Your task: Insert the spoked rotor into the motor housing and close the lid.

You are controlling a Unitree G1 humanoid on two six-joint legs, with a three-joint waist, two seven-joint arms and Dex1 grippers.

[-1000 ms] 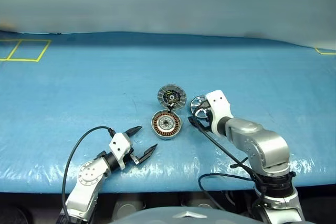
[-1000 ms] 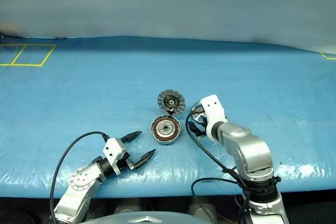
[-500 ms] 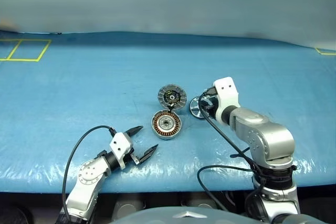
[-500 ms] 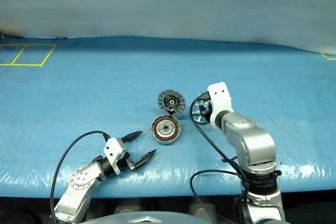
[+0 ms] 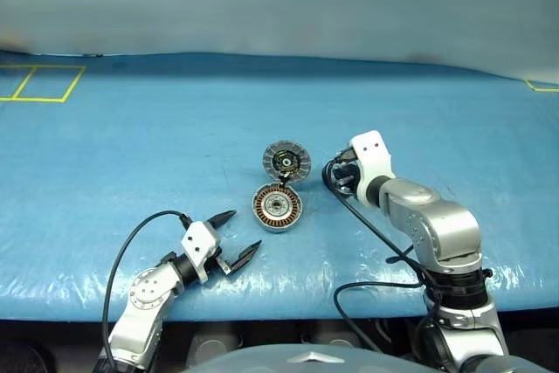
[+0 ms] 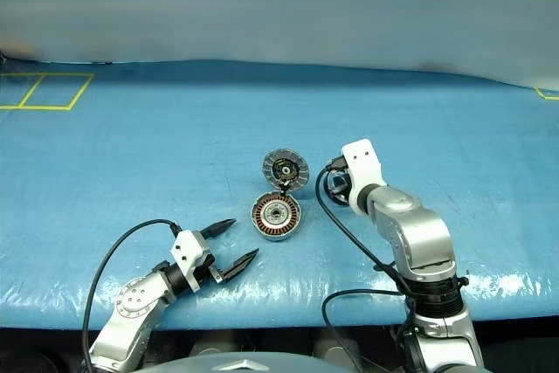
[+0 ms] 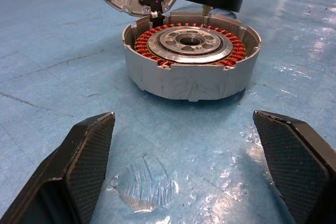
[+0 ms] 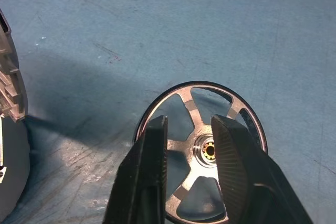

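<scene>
Blue plastic sheeting covers the bench (image 5: 131, 155), with yellow tape squares (image 5: 39, 83) marked at its far left corner. Near the middle sits the shallow round silver motor housing (image 5: 277, 207) with its ring of copper-brown windings, and the ribbed grey-silver lid (image 5: 286, 162) stands hinged open at its far edge, tilted up. Just to the right of the housing, the right gripper (image 8: 189, 142) holds the small dark-rimmed spoked rotor (image 8: 237, 113), its two black fingers (image 8: 152, 161) clenched on either side of the hub. The rotor is tilted and looks lifted a little off the sheeting. The left gripper (image 5: 234, 240) rests near the bench's front edge, released and spread wide, pointing toward the housing and apart from it.
</scene>
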